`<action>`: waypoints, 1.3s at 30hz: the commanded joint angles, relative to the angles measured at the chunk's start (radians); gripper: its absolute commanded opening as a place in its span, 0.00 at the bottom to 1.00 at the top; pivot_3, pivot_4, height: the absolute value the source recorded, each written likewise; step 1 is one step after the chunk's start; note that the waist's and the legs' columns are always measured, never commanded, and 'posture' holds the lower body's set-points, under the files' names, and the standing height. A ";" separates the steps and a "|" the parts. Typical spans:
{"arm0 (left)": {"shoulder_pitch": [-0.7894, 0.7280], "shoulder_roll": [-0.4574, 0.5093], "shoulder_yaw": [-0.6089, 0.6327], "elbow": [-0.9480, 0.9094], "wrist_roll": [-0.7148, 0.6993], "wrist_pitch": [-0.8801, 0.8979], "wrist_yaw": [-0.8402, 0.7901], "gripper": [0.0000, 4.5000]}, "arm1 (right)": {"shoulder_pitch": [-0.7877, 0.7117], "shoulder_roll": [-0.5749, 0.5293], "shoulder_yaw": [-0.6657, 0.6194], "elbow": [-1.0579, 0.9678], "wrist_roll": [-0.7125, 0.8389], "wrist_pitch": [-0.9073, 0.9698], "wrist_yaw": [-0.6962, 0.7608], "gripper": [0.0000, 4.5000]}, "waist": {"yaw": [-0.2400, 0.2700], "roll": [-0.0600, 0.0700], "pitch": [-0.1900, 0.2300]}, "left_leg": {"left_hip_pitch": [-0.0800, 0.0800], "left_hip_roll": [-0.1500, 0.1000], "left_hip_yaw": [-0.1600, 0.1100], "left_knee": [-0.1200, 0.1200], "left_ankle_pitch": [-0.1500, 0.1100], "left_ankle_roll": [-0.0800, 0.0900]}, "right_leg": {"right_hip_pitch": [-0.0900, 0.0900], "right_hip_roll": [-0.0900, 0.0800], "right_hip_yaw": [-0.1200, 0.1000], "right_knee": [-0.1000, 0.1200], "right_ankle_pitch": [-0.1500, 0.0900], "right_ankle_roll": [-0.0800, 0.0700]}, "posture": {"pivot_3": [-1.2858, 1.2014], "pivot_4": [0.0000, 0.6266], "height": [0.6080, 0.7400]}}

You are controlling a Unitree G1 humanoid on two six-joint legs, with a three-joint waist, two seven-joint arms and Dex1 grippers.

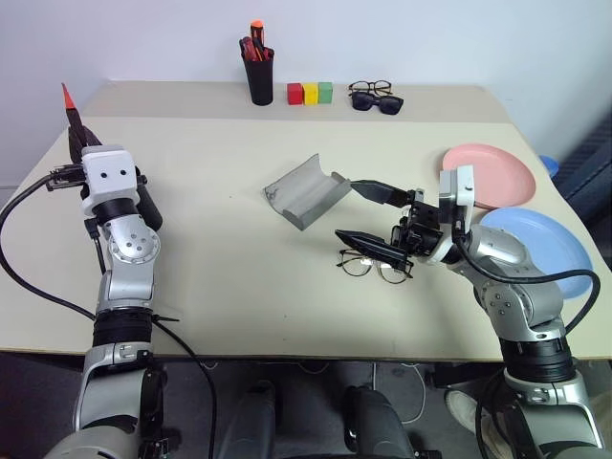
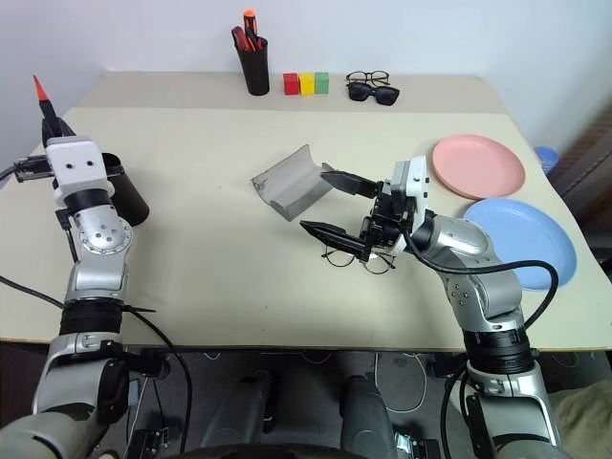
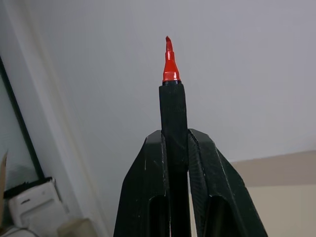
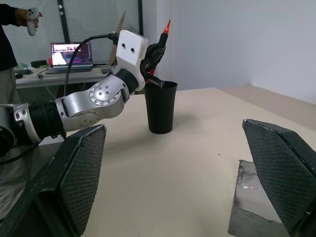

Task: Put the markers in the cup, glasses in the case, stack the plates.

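The black marker with the red tip [image 1: 69,107] sticks up out of the left gripper [image 3: 175,143], whose two fingers pinch it tight, right above the black cup [image 4: 160,106] near the desk's left edge; the cup is partly hidden behind that arm from above. The wire glasses [image 1: 373,266] lie on the desk [image 1: 220,258] near its front edge, just under the right gripper [image 1: 375,215], whose fingers are spread wide and hold nothing. The grey case [image 1: 306,190] lies open beside it, with the pink plate [image 1: 497,172] and blue plate [image 1: 550,244] at the right edge.
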 commanded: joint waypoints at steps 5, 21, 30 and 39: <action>0.016 -0.047 -0.020 -0.076 -0.102 -0.114 -0.088 0.72 | 0.007 -0.021 -0.040 -0.043 0.002 -0.006 -0.021 1.00 | 0.000 0.000 0.000 | 0.000 0.000 0.000 0.000 0.000 0.000 | 0.000 0.000 0.000 0.000 0.000 0.000 | 0.52 0.24 1.00; -0.382 -0.203 -0.381 -0.295 -0.582 1.234 -0.864 0.72 | 0.270 -0.142 -0.207 -0.203 0.014 0.017 -0.124 1.00 | -0.013 -0.001 0.000 | -0.001 0.000 0.000 0.001 0.000 0.001 | 0.000 0.000 0.000 -0.001 -0.003 -0.002 | 0.52 0.24 1.00; -0.525 -0.345 -0.457 0.131 -0.434 1.236 -0.767 0.72 | 0.351 -0.138 -0.270 -0.303 0.029 0.028 -0.207 1.00 | -0.020 -0.002 0.001 | -0.002 0.000 -0.001 0.001 0.000 0.001 | -0.001 0.001 0.000 -0.001 -0.005 0.001 | 0.52 0.24 1.00; -0.564 -0.359 -0.454 0.271 -0.374 1.174 -0.805 0.60 | 0.390 -0.139 -0.286 -0.331 0.026 0.019 -0.241 1.00 | 0.000 -0.002 0.001 | -0.003 0.000 0.000 0.000 -0.001 0.001 | 0.000 0.001 0.000 -0.007 -0.004 -0.001 | 0.52 0.24 1.00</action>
